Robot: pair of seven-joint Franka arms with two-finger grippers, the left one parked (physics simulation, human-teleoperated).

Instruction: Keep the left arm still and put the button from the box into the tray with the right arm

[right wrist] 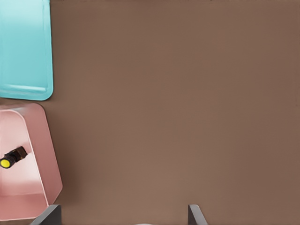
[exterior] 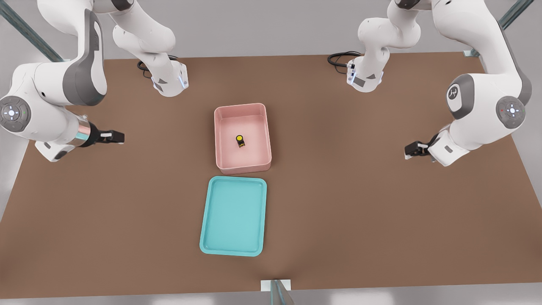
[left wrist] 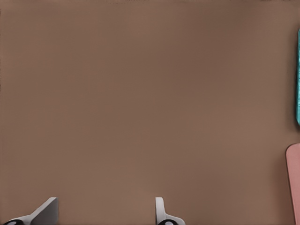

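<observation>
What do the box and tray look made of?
Box: looks like pale pink moulded plastic, matte, with rounded corners and smooth walls; it holds the button. Tray: likely turquoise plastic, slight sheen, raised rim. Both are renders, so material is a guess. The gripper sits off to the front view's left, open.

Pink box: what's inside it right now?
Only the button, lying on the floor of the box, yellow cap showing. Nothing covers it. The tray holds nothing. The claw sits off to the front view's left, open.
</observation>
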